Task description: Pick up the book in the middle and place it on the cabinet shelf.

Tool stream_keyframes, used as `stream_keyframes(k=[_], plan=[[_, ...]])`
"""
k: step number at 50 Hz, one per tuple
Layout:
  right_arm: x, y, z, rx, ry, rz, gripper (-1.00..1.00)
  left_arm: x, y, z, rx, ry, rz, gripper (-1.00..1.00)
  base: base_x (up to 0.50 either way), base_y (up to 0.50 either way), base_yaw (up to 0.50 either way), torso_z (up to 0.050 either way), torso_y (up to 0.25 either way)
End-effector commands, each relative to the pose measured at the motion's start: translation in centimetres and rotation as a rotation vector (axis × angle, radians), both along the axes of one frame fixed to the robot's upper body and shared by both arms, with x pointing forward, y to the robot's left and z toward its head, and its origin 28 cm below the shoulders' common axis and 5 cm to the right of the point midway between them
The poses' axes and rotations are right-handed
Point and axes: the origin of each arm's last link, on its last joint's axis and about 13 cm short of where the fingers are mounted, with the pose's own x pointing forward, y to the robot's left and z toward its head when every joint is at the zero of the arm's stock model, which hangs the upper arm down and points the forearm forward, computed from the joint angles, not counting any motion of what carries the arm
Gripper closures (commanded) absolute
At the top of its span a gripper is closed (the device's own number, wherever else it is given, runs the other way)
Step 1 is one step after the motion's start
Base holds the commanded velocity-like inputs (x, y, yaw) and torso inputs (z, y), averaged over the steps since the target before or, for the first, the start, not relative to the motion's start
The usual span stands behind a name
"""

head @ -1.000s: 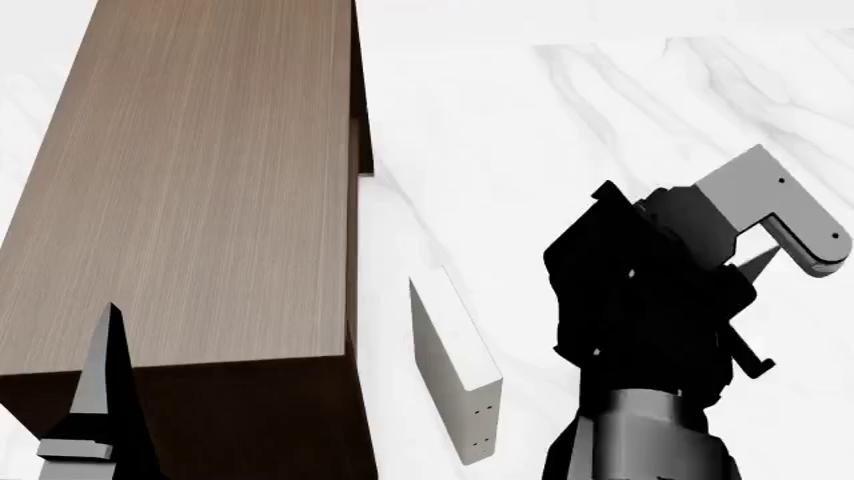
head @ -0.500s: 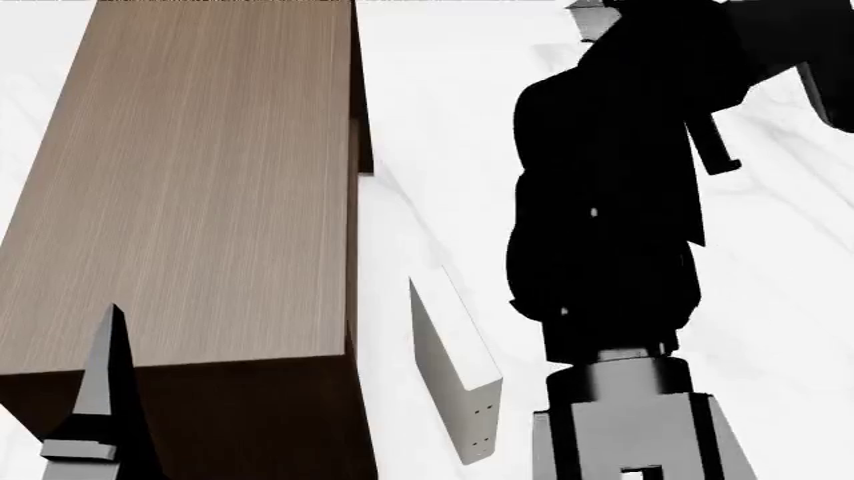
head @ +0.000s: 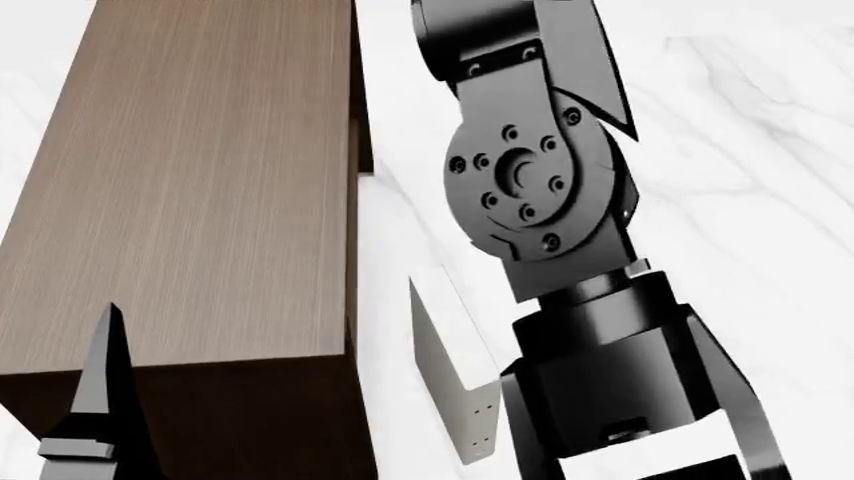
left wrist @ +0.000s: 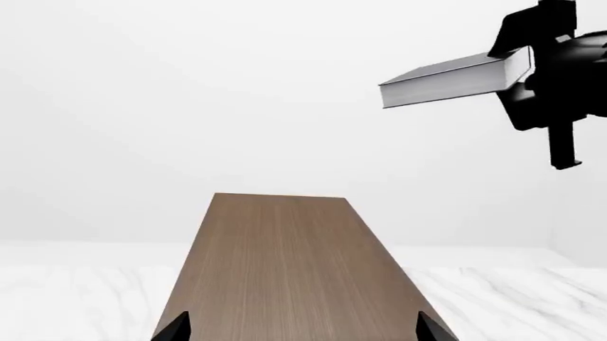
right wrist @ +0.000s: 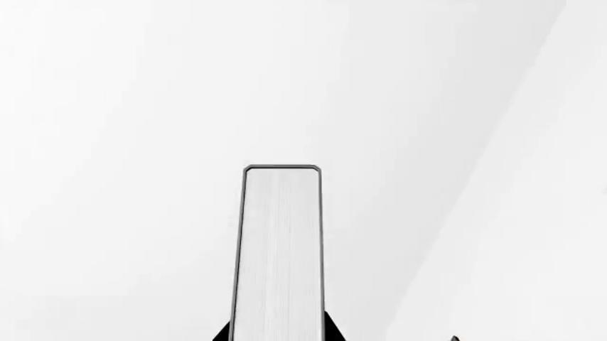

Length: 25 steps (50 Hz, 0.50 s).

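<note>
Right gripper (left wrist: 531, 67) jaws pinch the grey book (left wrist: 453, 77) by one end, held high, off to one side of the cabinet (head: 200, 190). Left gripper (left wrist: 298, 328) jaws spread, nothing between, in front of the cabinet. White book (head: 454, 365) stands on the table (head: 747, 150) beside the cabinet.

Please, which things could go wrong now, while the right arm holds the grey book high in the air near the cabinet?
1. The right gripper holds the book only at one end, and most of it sticks out unsupported. It may tilt or slip.

2. The book hangs high above the cabinet shelf and off to one side. Released now, it would probably fall hard or miss.

3. The left gripper is close in front of the cabinet and could be in the way.
</note>
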Motion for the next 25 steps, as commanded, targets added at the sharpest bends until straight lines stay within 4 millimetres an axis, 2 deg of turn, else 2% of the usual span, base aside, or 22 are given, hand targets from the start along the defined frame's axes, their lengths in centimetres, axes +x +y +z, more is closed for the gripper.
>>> stream_keyframes(k=[1,12,25], plan=[[-2.1,2.1,1.6,-0.096,-0.048,0.224,1.00,0.0,0.0,0.0,-0.002,-0.001,0.001,-1.00,0.00,0.00,0.00,0.000,0.000],[-3.6,4.0,1.4,-0.195,-0.013,0.399,1.00,0.0,0.1,0.1,-0.006,-0.001,0.003,-1.00,0.00,0.00,0.00,0.000,0.002],[-4.4,4.9,0.6,-0.246,0.019,0.500,1.00,0.0,0.0,0.0,-0.004,0.000,0.002,-1.00,0.00,0.00,0.00,0.000,0.001]])
